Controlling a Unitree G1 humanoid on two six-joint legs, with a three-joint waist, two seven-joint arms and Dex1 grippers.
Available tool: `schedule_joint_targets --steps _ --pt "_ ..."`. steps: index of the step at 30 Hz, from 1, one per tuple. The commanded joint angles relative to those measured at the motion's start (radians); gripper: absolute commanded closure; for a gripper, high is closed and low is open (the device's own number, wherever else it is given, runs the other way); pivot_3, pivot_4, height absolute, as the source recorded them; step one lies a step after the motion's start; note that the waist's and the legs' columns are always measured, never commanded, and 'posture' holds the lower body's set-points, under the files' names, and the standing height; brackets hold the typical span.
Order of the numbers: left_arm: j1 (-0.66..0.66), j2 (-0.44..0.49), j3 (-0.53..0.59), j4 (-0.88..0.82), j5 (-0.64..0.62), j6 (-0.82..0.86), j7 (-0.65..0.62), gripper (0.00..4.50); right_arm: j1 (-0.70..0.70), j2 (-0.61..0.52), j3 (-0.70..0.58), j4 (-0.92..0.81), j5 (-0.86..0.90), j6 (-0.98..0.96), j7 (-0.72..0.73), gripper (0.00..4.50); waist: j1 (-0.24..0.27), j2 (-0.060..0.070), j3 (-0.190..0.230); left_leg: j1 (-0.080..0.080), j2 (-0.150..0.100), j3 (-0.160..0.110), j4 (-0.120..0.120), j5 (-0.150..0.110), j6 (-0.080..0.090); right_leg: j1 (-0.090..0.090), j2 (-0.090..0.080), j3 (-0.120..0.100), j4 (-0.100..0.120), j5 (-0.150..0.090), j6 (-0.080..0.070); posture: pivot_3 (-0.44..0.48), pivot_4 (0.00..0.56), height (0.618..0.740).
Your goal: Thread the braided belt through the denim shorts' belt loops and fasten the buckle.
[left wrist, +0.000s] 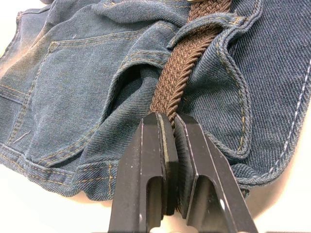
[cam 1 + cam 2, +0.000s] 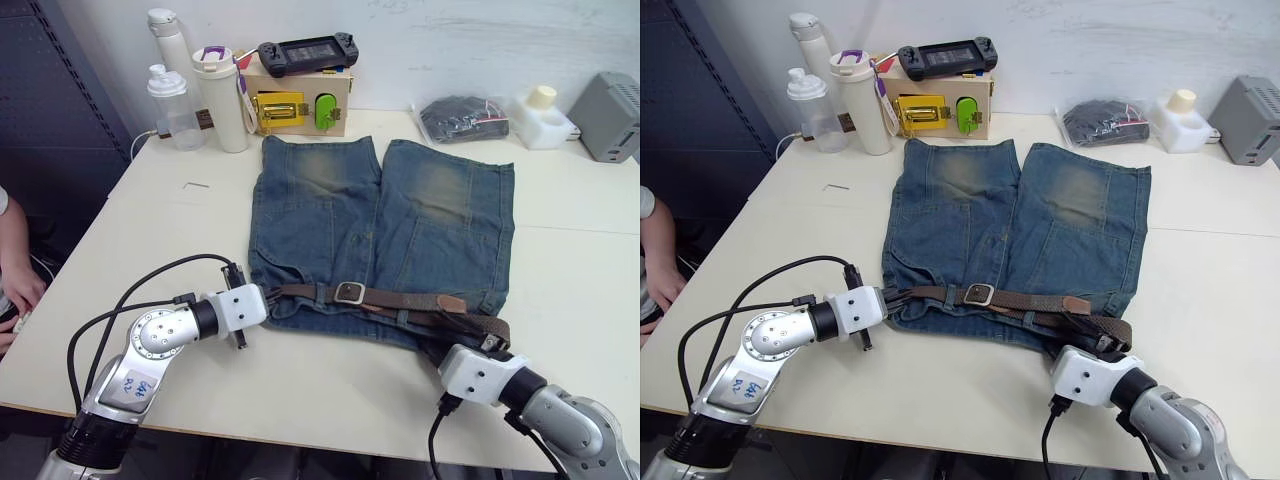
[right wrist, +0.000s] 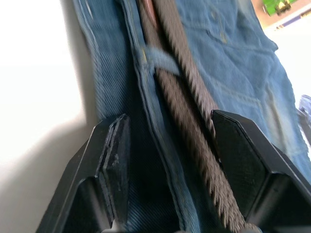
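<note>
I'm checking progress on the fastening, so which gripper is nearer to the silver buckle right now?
Left. The left gripper grips the braided belt at the waist's left edge, closer to the buckle; the right gripper sits farther away.

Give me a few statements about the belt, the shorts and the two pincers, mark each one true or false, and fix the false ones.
1. The left pincer is shut on the belt. True.
2. The right pincer is clamped shut. False: its jaws stand open on either side of the belt and waistband.
3. The buckle lies on the shorts. True.
4. The shorts hang off the table. False: they lie flat on it.
5. The belt passes under a belt loop. True.
</note>
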Motion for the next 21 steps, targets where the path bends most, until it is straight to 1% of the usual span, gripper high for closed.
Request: schedule_joint_targets --steps 1,2,3,8,12,17,21 --pt "0.013 -0.003 -0.014 -0.015 0.006 0.009 -0.007 4.5 0.004 0.013 0.014 0.006 -0.039 -0.005 -0.025 3.92 0.0 0.0 0.0 0.0 0.0 0.0 0.0 0.0 0.0 0.0 0.0 0.0 0.0 0.0 0.0 0.0 0.15 0.645" --pt "0.013 -0.003 -0.013 -0.017 0.006 0.009 -0.007 4.5 0.006 0.016 0.017 0.006 -0.043 0.005 -0.023 4.29 0.0 0.0 0.0 0.0 0.0 0.0 0.0 0.0 0.0 0.0 0.0 0.0 0.0 0.0 0.0 0.0 0.15 0.645" --pt "0.013 -0.002 -0.013 -0.017 0.007 0.008 -0.007 4.5 0.008 0.02 0.019 0.008 -0.045 0.015 -0.019 4.41 0.0 0.0 0.0 0.0 0.0 0.0 0.0 0.0 0.0 0.0 0.0 0.0 0.0 0.0 0.0 0.0 0.15 0.645" --pt "0.023 0.02 -0.007 -0.004 0.029 -0.032 -0.005 4.5 0.009 0.053 -0.017 0.025 -0.032 0.103 -0.028 4.41 0.0 0.0 0.0 0.0 0.0 0.0 0.0 0.0 0.0 0.0 0.0 0.0 0.0 0.0 0.0 0.0 0.15 0.645" --pt "0.065 0.081 0.037 0.045 0.038 -0.095 -0.011 4.5 0.005 0.062 -0.103 0.062 -0.024 0.179 -0.049 4.41 -0.001 0.0 0.0 0.0 0.0 0.0 0.0 0.0 0.0 0.0 0.0 0.0 0.0 0.0 0.0 0.0 0.15 0.645" --pt "0.085 0.123 0.054 0.066 0.036 -0.133 -0.011 4.5 0.021 0.04 -0.155 0.117 -0.015 0.154 -0.071 4.41 -0.001 0.0 0.0 0.0 0.0 0.0 0.0 0.0 0.0 0.0 0.0 0.0 0.001 0.0 0.0 0.0 0.15 0.645" --pt "0.096 0.132 0.055 0.068 0.041 -0.145 -0.008 4.5 0.02 0.027 -0.159 0.133 -0.011 0.134 -0.075 4.41 -0.001 0.0 0.0 0.0 0.0 0.0 0.0 0.0 0.0 0.0 0.0 0.0 0.001 0.0 0.0 0.0 0.15 0.645"
